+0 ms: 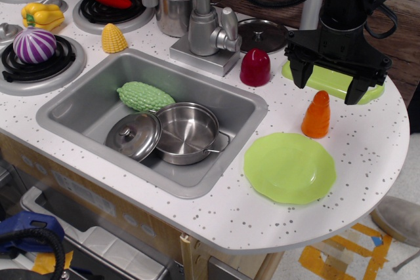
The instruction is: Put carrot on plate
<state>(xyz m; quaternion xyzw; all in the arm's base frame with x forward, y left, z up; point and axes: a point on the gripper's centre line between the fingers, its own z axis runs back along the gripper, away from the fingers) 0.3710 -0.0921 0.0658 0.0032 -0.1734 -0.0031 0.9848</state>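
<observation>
Observation.image: carrot [316, 115] beside plate [289, 167]

Carrot [316, 115] upright on surface [367, 155], just behind plate [289, 167]; claw [330, 82] above carrot. Sink [79, 106] left of plate holds pot [188, 132], lid [133, 136]. Dome toy [255, 67] behind-left of carrot.

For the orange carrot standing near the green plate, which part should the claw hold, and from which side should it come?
Probably the middle of the carrot, coming from above. It stands upright on the counter and narrows toward its rounded top, so fingers closing lower on the wider body should slip less. The open claw hangs just over it, and the plate lies flat beside it, not touching.
</observation>
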